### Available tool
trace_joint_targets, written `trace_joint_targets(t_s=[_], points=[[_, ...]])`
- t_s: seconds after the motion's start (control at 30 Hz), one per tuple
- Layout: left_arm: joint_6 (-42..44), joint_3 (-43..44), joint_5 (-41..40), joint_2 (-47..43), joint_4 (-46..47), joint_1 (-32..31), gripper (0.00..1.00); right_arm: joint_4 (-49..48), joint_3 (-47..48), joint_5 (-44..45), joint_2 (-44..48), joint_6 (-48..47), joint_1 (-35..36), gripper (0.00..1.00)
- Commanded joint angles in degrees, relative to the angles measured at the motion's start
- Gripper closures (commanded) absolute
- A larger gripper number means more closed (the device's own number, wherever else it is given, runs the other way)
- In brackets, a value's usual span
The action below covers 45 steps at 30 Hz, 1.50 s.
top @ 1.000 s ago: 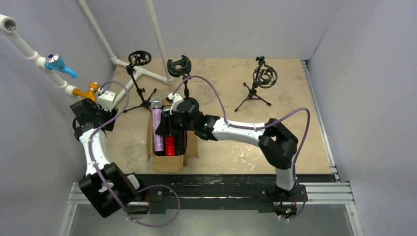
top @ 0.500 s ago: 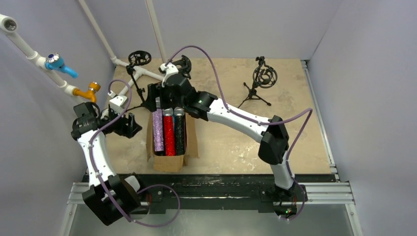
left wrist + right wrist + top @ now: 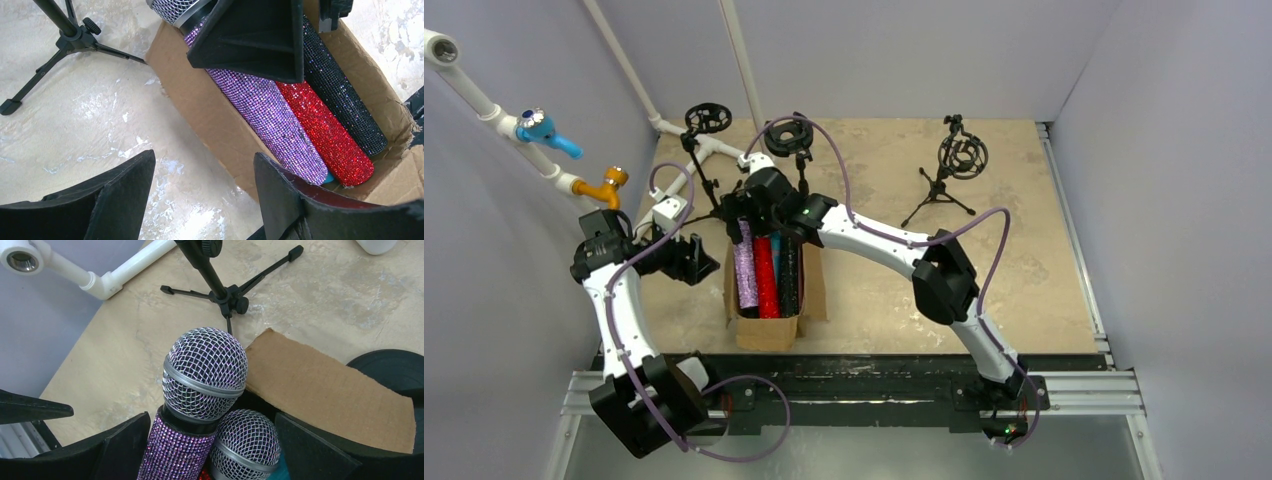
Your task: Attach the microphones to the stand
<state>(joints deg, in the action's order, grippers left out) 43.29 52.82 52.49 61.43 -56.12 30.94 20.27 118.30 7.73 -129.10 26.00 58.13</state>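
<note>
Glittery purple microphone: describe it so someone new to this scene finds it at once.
In the top view, find the open cardboard box near the table's front edge. Three glittery microphones lie side by side in it. The glittery purple microphone is leftmost, its neighbour being the red microphone.

A box point(image 3: 767, 330) sits on the table point(image 3: 1024, 250) toward the near edge, left of centre, its length running from 6 to 12 o'clock. Three microphones lie in it side by side, heads at 12: left microphone point(image 3: 746, 275), middle microphone point(image 3: 767, 280), right microphone point(image 3: 789, 275).

From the box, the first stand point(image 3: 707, 118) is at 11 o'clock, the second stand point(image 3: 786, 137) at 12, and the third stand point(image 3: 962, 155) well apart at 2. A pipe frame point(image 3: 726, 149) lies between the first two.

The left gripper point(image 3: 707, 262) is just beside the box at 9 o'clock. The right gripper point(image 3: 742, 222) hangs over the microphone heads.
</note>
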Motion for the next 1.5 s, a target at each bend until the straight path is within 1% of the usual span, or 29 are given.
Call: trace_joint_targets(t_s=[0.0, 0.13, 0.23, 0.3, 0.37, 0.5, 0.67, 0.77, 0.93, 1.17, 1.23, 1.3, 1.47], points=[[2.7, 0.3, 1.6, -1.6, -0.2, -0.4, 0.28, -3.2, 2.4, -2.5, -0.5, -0.4, -0.5, 0.01], [2.9, -0.2, 0.9, -1.5, 0.3, -0.5, 0.28, -8.4, -0.1, -4.5, -0.6, -0.2, -0.5, 0.05], [3.0, -0.5, 0.5, -1.1, 0.3, -0.5, 0.28, -9.8, -0.3, -4.0, -0.5, -1.1, -0.5, 0.08], [3.2, -0.7, 0.2, -1.0, 0.4, -0.5, 0.28, -9.7, 0.3, -2.3, -0.1, -2.5, -0.5, 0.08], [3.5, -1.0, 0.1, -1.0, 0.4, -0.5, 0.28, -10.0, 0.4, -1.1, 0.4, -4.4, -0.5, 0.05], [3.5, -0.9, 0.2, -1.0, 0.4, -0.5, 0.28, -9.5, 2.1, -1.0, 0.4, -7.9, -0.5, 0.01], [3.3, -0.8, -0.1, -1.2, 0.4, -0.5, 0.28, -10.1, 3.0, 0.2, 0.3, -10.1, -0.5, 0.01], [3.3, -0.8, -0.3, -1.2, 0.5, -0.6, 0.28, -9.0, 5.5, -0.9, -2.2, -9.6, -0.5, 0.03], [3.4, -0.5, -0.5, -1.7, 0.2, -0.6, 0.28, -7.6, 8.4, -3.3, -5.5, -7.3, -0.5, 0.09], [2.9, -0.3, -0.6, -1.6, 0.5, -0.6, 0.28, -7.1, 8.1, -3.7, -6.1, -4.7, -0.5, 0.25], [2.7, -0.1, -0.6, -1.7, 0.7, -0.5, 0.28, -8.1, 6.7, -3.5, -4.5, -4.6, -0.5, 0.34], [2.7, -0.3, -0.8, -1.8, 0.8, -0.6, 0.28, -9.8, 5.0, -3.1, -2.2, -4.6, -0.5, 0.39], [2.3, -0.2, -1.5, -2.0, 1.2, -0.6, 0.28, -12.5, 3.1, -3.4, 4.2, -4.7, -0.5, 0.41]])
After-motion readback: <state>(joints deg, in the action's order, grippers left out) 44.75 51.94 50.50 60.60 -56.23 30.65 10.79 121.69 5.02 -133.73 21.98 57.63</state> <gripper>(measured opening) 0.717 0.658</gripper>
